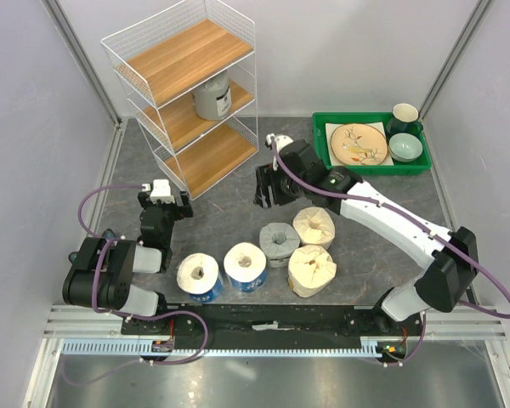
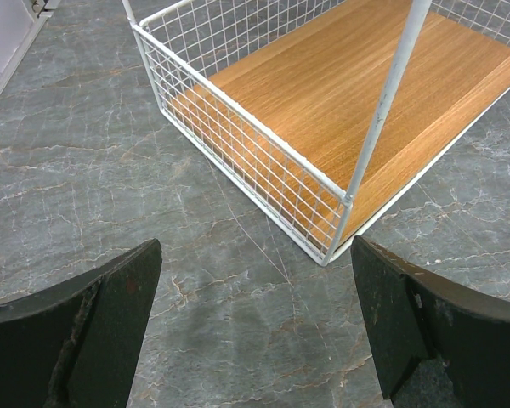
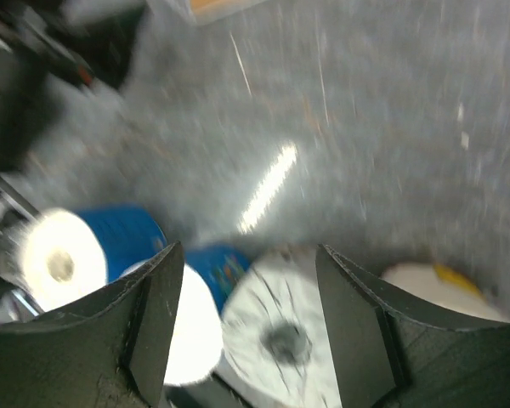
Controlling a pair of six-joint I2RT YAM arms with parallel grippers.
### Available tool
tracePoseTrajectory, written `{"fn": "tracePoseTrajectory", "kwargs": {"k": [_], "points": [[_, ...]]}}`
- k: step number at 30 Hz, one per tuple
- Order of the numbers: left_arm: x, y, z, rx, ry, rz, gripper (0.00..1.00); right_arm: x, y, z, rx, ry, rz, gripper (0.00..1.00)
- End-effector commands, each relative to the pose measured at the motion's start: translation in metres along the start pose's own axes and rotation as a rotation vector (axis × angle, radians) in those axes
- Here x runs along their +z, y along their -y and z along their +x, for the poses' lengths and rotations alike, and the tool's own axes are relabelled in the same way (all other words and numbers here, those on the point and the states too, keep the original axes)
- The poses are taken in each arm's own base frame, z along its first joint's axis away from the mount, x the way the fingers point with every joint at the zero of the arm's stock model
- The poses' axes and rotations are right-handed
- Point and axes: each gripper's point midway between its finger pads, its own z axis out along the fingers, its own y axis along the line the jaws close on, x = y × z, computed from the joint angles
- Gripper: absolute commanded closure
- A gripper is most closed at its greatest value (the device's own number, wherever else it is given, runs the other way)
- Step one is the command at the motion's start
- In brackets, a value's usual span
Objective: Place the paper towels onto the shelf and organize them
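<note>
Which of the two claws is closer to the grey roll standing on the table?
Right. The right gripper hovers just behind the grey roll; the left gripper sits well off to its left, by the shelf's bottom corner.

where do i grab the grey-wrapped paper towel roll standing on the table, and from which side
Probably from above, pinching the grey-wrapped roll across its round outer wall, closing left-to-right. It stands on end with its hollow core up, and cream rolls crowd its right side.

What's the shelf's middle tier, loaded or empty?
Loaded: one grey-wrapped roll stands on end on the middle tier. The top tier and bottom tier show only bare wood.
</note>
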Motion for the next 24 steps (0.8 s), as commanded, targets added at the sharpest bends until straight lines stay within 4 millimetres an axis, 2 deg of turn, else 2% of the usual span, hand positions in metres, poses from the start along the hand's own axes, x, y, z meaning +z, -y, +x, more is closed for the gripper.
{"fn": "tracePoseTrajectory", "kwargs": {"k": [1,4,10,18,24], "points": [[0.005,-0.002,-0.019,-0.01,0.063,-0.011,0.0,-0.015,0.02,0.05,-0.013,-0.14,0.062,0.29],[0.005,-0.001,-0.019,-0.01,0.063,-0.01,0.0,-0.014,0.034,0.069,-0.007,-0.175,0.113,0.29],[0.005,-0.001,-0.019,-0.01,0.063,-0.01,0.01,-0.018,0.046,0.094,0.01,-0.228,0.148,0.3],[0.005,-0.001,-0.019,-0.012,0.063,-0.01,0.0,-0.018,0.054,0.111,-0.025,-0.284,0.16,0.31],[0.005,-0.001,-0.019,-0.01,0.063,-0.01,0.0,-0.018,0.056,0.114,-0.128,-0.311,0.133,0.33]]}}
